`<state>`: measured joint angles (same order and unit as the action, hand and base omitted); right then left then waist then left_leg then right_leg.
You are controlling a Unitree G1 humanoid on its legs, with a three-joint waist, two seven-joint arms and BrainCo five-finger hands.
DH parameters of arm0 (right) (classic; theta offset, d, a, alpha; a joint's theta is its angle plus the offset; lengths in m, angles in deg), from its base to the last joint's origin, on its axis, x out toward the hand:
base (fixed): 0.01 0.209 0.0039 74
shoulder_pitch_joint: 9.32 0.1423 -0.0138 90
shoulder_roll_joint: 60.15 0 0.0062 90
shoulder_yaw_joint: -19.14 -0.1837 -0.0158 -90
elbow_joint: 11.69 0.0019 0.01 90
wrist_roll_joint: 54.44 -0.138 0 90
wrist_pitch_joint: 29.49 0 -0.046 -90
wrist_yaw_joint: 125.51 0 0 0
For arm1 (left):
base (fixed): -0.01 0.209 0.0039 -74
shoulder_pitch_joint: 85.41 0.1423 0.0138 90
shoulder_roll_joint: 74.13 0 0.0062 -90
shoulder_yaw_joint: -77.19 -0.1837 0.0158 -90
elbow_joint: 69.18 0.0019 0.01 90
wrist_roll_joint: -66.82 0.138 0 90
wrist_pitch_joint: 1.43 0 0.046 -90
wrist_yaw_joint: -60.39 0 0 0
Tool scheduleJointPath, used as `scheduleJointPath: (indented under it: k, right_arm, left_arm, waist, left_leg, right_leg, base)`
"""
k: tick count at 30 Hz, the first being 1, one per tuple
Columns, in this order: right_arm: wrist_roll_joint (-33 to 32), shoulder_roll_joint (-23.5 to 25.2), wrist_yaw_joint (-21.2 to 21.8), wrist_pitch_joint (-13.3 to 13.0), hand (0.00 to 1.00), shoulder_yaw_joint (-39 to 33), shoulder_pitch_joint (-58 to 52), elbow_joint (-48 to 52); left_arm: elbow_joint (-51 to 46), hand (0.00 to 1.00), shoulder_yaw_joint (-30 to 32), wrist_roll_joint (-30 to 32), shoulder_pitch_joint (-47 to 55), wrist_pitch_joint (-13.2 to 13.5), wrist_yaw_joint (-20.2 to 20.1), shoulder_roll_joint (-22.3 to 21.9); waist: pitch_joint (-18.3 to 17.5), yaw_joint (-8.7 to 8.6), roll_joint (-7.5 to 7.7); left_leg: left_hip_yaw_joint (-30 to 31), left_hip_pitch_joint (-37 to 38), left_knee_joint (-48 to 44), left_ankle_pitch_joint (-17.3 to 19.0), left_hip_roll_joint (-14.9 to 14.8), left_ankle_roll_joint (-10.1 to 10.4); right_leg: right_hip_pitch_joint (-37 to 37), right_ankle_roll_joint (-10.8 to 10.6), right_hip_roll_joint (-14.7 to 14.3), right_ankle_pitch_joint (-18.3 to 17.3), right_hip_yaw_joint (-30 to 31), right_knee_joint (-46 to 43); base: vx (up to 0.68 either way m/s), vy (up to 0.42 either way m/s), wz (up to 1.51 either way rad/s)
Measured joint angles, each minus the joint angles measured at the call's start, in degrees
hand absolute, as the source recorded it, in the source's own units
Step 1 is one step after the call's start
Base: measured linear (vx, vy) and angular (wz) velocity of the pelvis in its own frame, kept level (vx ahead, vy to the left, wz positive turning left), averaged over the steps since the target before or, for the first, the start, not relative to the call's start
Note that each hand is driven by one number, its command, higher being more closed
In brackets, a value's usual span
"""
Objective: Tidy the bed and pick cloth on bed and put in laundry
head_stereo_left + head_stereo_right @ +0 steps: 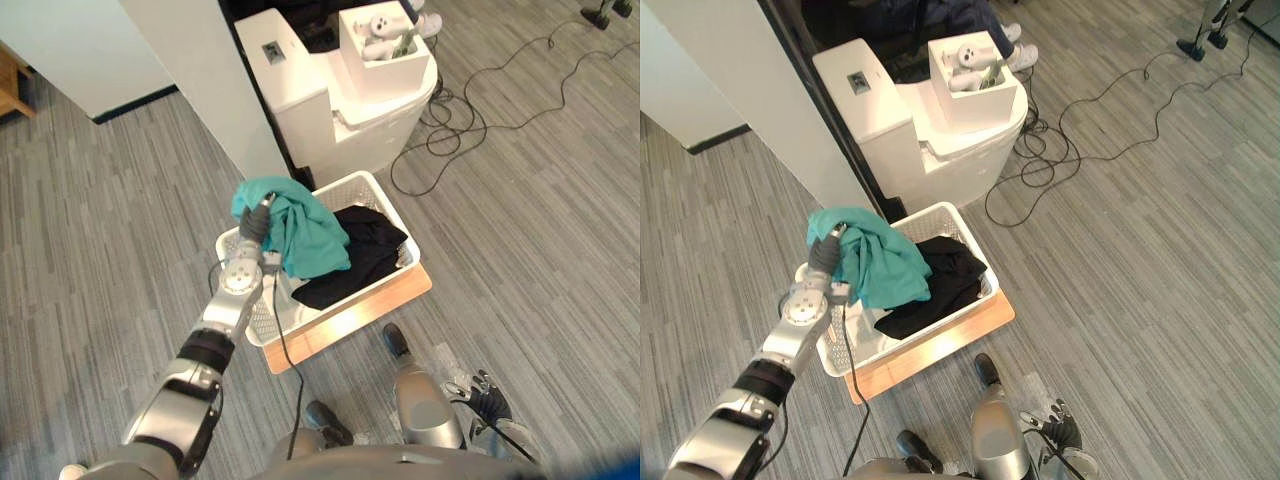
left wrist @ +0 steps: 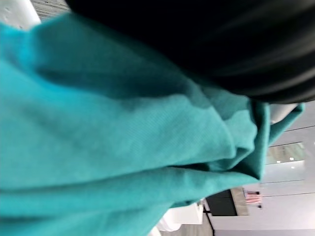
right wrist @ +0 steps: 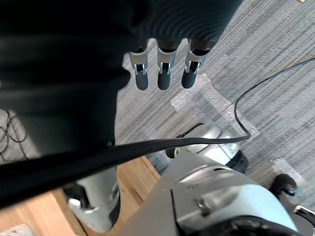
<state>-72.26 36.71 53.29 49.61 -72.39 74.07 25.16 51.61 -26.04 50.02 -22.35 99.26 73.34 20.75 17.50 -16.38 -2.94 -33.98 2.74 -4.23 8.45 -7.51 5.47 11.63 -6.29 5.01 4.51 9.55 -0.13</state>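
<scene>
A teal cloth (image 1: 305, 235) hangs bunched over my left hand (image 1: 255, 225) at the far left corner of a white laundry basket (image 1: 370, 185); its lower part drapes down into the basket. Beside it, a black cloth (image 1: 365, 255) lies inside the basket. Up close in the left wrist view, the teal cloth (image 2: 123, 147) covers the hand past its dark cover. My right hand (image 1: 490, 405) hangs low at my right side with nothing in it, its fingers (image 3: 162, 73) straight above the floor.
The basket rests on a wooden board (image 1: 380, 305) on the grey plank floor. Behind it stands a white unit (image 1: 330, 110) with an open box of items on top, beside a white wall panel (image 1: 210, 90). Loose cables (image 1: 450, 130) lie to the right.
</scene>
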Motion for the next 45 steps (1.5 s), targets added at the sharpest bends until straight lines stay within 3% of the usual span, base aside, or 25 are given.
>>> scheduleJointPath:
  k: [6, 7, 13, 22, 27, 30, 33, 40, 45]
  right_arm:
    - [-1.1, 1.4, -0.1, -0.5, 0.00, 0.1, 0.2, 1.7]
    - [-1.1, 1.3, -0.1, -0.6, 0.00, 0.1, 0.2, 1.8]
    - [-1.1, 1.2, -0.7, -0.7, 0.00, 0.3, 2.0, 1.6]
    - [-1.0, 0.5, -0.5, -0.8, 0.00, 1.0, 2.4, 1.2]
    - [0.1, 0.1, 0.0, -0.8, 0.00, 0.6, 1.6, 0.3]
    - [1.1, -0.4, -0.2, -0.8, 0.00, -0.4, 0.4, 0.5]
    - [1.2, -0.6, -0.2, -0.6, 0.00, -1.9, -1.1, 0.5]
    - [3.0, -0.3, -0.3, 0.5, 0.00, -2.9, -4.6, 0.4]
    - [3.5, -0.3, -0.2, 1.1, 0.00, -4.1, -5.2, -0.8]
  left_arm:
    - [5.3, 1.00, -0.2, 0.6, 0.7, -5.9, -8.5, -1.9]
    - [6.0, 0.00, -0.2, 1.1, 1.7, -6.4, -9.5, -2.7]
    - [9.1, 0.00, -0.2, 5.5, 3.7, -7.8, -10.1, -4.8]
    - [8.8, 0.00, 1.1, 6.2, 3.8, -7.3, -7.8, -4.6]
    - [0.0, 0.00, 1.7, 6.1, 4.2, -6.7, -8.5, -1.7]
    - [-5.6, 0.00, 3.9, 1.7, 6.3, -8.8, -13.8, -0.4]
    - [-7.1, 0.00, 4.3, 1.8, 9.7, -11.5, -17.8, -0.4]
    - [-9.5, 0.00, 4.2, 1.8, 19.6, -18.1, -28.7, -0.4]
    - [-9.5, 0.00, 4.2, 1.6, 25.6, -21.8, -31.3, -0.6]
  waist:
    - [1.8, -0.01, 0.44]
    - [2.0, 0.05, 0.39]
    - [4.1, -0.11, 0.16]
    - [4.5, -0.03, -0.57]
    - [4.2, 0.25, -0.95]
    - [2.8, 0.49, -2.62]
    - [0.7, 1.42, -4.25]
    - [-4.2, 3.63, -3.41]
    - [-6.6, 4.48, -3.21]
  left_leg:
    - [-0.5, -1.0, -2.0, 0.9, -0.7, 0.1]
    - [-1.0, -0.9, -2.0, 0.9, -0.7, 0.2]
    - [-1.8, -1.4, -3.5, 1.8, -0.9, 0.2]
    - [-1.7, -1.7, -4.5, 1.9, -1.0, 0.1]
    - [0.1, 0.3, -4.1, 1.6, -1.0, -0.2]
    - [1.1, 1.0, -3.6, 1.6, -0.8, -0.2]
    - [1.5, 2.5, -1.9, 1.2, -0.6, -0.1]
    - [3.4, 5.6, 0.4, 0.3, -0.4, 0.1]
    - [4.6, 6.4, 1.6, -0.5, 0.3, -0.1]
  right_leg:
    - [0.5, 0.0, -0.2, 0.0, 0.7, -0.1]
    - [0.7, 0.0, -0.2, 0.0, 0.8, -0.2]
    - [1.6, -0.1, -0.4, 0.2, 1.8, -0.9]
    - [1.6, -0.1, -0.2, 1.2, 2.0, -0.6]
    - [-1.8, -0.1, 0.1, 1.3, 0.2, 0.4]
    - [-3.4, -0.1, 0.3, 1.3, -0.9, 1.4]
    - [-4.9, -0.1, 0.2, 1.3, -1.6, 2.2]
    - [-9.0, 0.2, 0.3, 1.1, -4.6, 3.6]
    - [-10.2, 0.3, 1.0, 0.9, -5.8, 4.1]
  base:
    - [0.00, -0.025, -0.06]
    - [0.00, -0.015, -0.11]
    - [-0.04, -0.022, -0.09]
    - [-0.05, -0.025, -0.01]
    - [-0.02, -0.015, 0.19]
    - [0.00, -0.002, 0.19]
    - [0.04, -0.004, 0.11]
    - [-0.01, -0.025, 0.16]
    - [-0.05, -0.030, 0.13]
